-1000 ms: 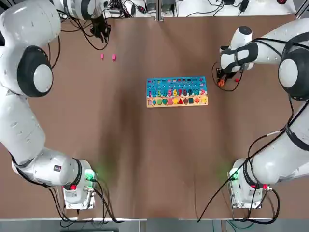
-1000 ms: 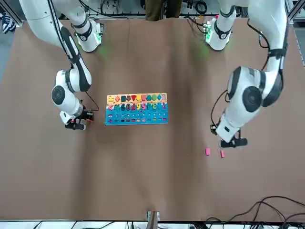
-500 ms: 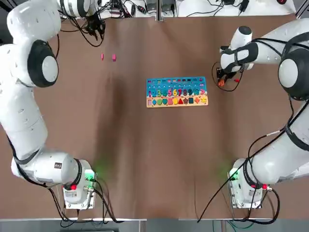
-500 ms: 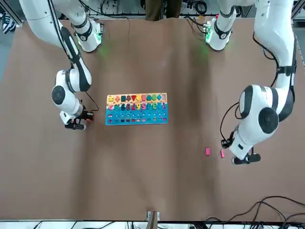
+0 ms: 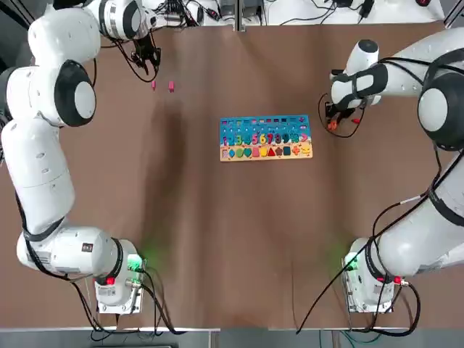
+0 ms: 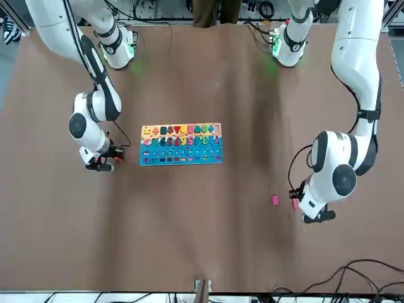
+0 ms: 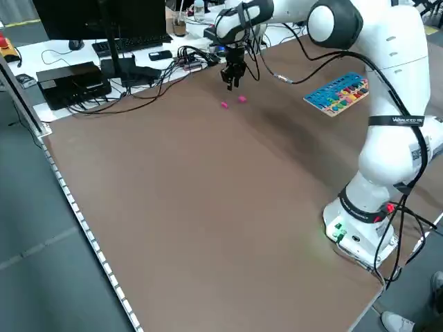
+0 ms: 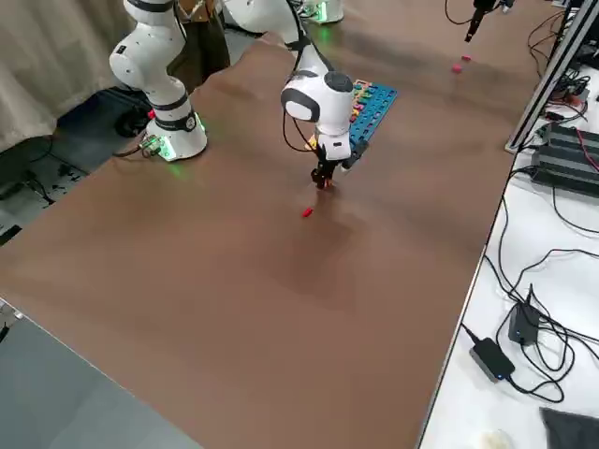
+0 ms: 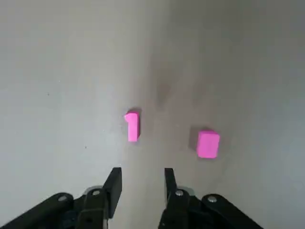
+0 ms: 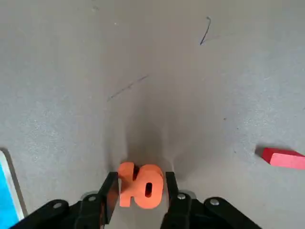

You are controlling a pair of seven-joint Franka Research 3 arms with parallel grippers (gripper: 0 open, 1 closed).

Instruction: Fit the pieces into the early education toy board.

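The early education toy board (image 5: 265, 138) lies flat mid-table, blue on top with a wooden strip of shapes. Two pink pieces lie at the far left: a "1" (image 9: 132, 126) and a small block (image 9: 208, 144), also in the top view as the "1" (image 5: 154, 85) and the block (image 5: 171, 86). My left gripper (image 9: 142, 177) hovers just beyond them, open, with nothing between its fingers. To the right of the board, my right gripper (image 10: 141, 183) is shut on the orange "10" (image 10: 141, 185) close to the tabletop. A small red piece (image 10: 284, 158) lies on the table near it.
Cables, a monitor and a keyboard (image 7: 131, 45) crowd the white bench past the table's far edge. The arm bases (image 5: 116, 286) stand at the near edge. Brown tabletop (image 5: 232, 232) stretches between board and bases.
The left arm has swung round, and its gripper has shifted a little beside the two pink pieces. The right arm, the board and the pieces have kept still.
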